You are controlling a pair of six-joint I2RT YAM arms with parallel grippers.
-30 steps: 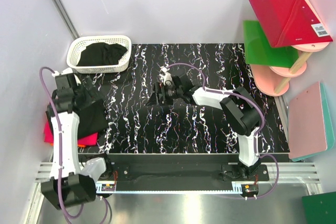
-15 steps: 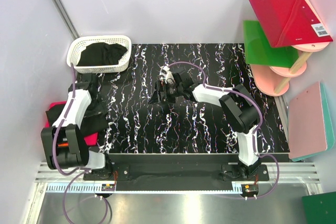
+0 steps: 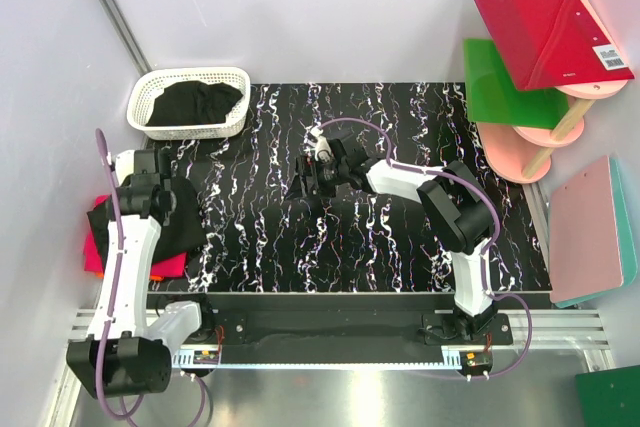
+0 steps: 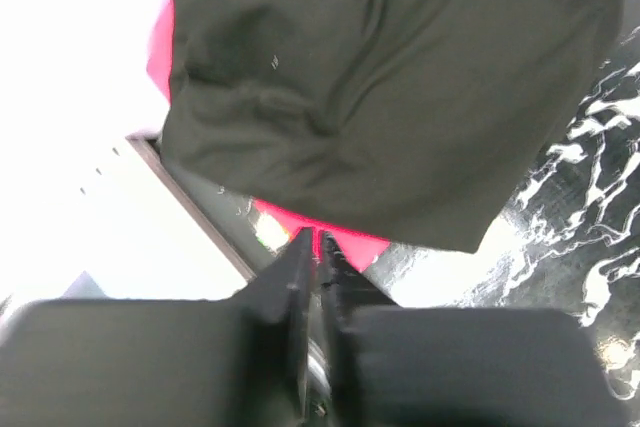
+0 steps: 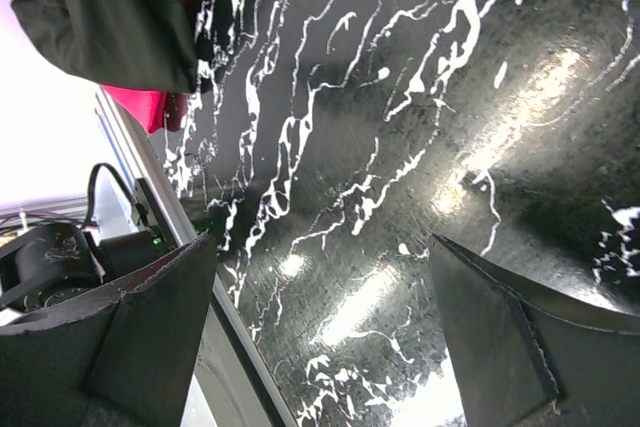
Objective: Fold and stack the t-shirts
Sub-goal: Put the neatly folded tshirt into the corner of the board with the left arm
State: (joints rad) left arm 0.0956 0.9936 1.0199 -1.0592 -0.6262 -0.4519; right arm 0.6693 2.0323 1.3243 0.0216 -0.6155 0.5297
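A folded black t-shirt [image 3: 185, 225] lies on a hot-pink one [image 3: 92, 252] at the table's left edge. In the left wrist view the black t-shirt [image 4: 390, 97] fills the upper middle of the frame, with pink cloth [image 4: 345, 242] showing under its near edge. My left gripper [image 3: 163, 197] hangs over this stack; its fingertips [image 4: 318, 239] are shut together with nothing between them. My right gripper [image 3: 305, 179] stands open low over the table's middle, its jaws [image 5: 318, 247] wide with only bare tabletop between. Another black t-shirt [image 3: 195, 102] lies crumpled in the white basket [image 3: 160, 131].
The stack [image 5: 100, 17] shows at the far left of the right wrist view, beside the table's front rail [image 5: 160, 217]. Stiff red [image 3: 550, 32], green [image 3: 505, 87] and pink [image 3: 590, 227] boards stand off the table's right side.
My left gripper has gone from open to shut, empty. The left arm swung down and back up beside the stack. The right arm has barely shifted.
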